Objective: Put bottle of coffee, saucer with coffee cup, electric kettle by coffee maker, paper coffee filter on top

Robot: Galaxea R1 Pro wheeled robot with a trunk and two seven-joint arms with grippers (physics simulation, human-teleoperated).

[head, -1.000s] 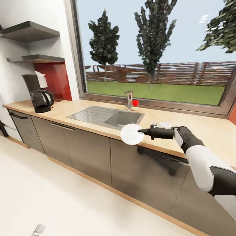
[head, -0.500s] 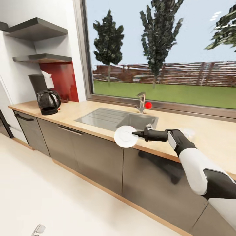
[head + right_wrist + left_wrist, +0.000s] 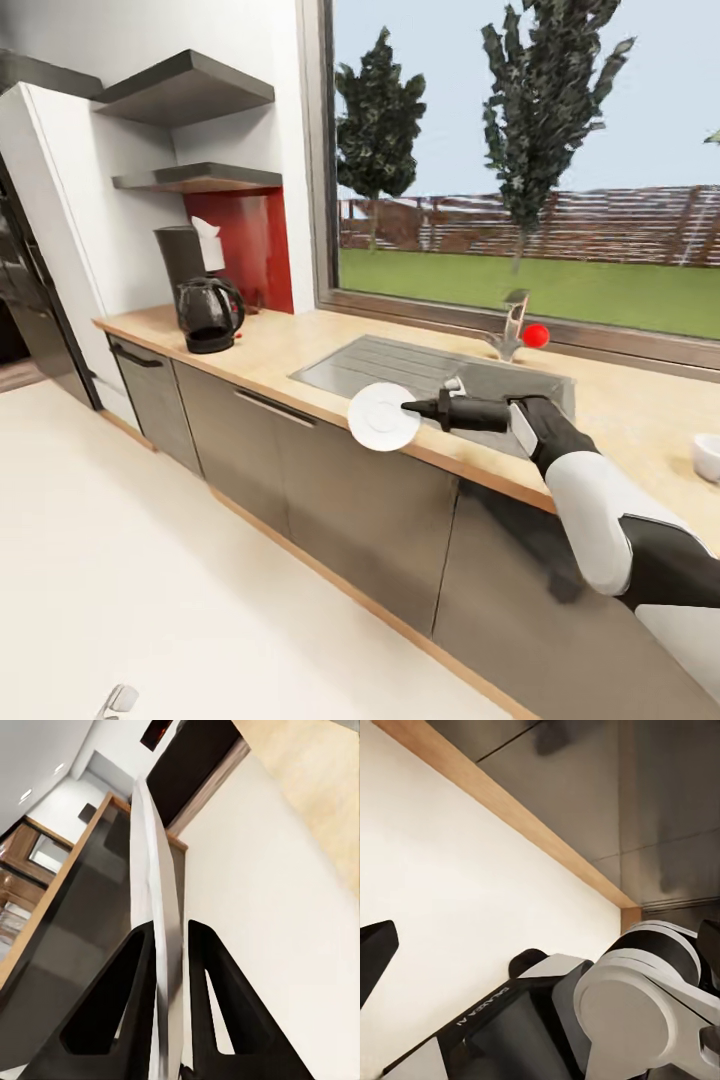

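Note:
A white saucer (image 3: 383,417) hangs in front of the counter's edge near the sink, pinched at its rim by my right gripper (image 3: 412,408). In the right wrist view the saucer (image 3: 154,907) stands edge-on between the two black fingers (image 3: 124,997), and the gripper (image 3: 171,934) is shut on it. The black coffee maker (image 3: 180,258) stands at the counter's far left with a white paper filter (image 3: 208,244) on top. A dark kettle (image 3: 208,315) sits right in front of it. A white coffee cup (image 3: 708,455) rests on the counter at the right edge. My left gripper (image 3: 540,945) hangs low over the floor, fingers wide apart.
A steel sink (image 3: 420,368) with a faucet (image 3: 512,325) and a red knob (image 3: 536,335) lies between the saucer and the window. Two dark shelves (image 3: 200,178) hang above the coffee maker. A black fridge (image 3: 25,290) stands at the left. Grey cabinets (image 3: 330,480) line the pale floor.
The whole view has swung, so the coffee maker and sink sit further right in the picture and the cup shows at the right edge. The saucer stays in my right gripper.

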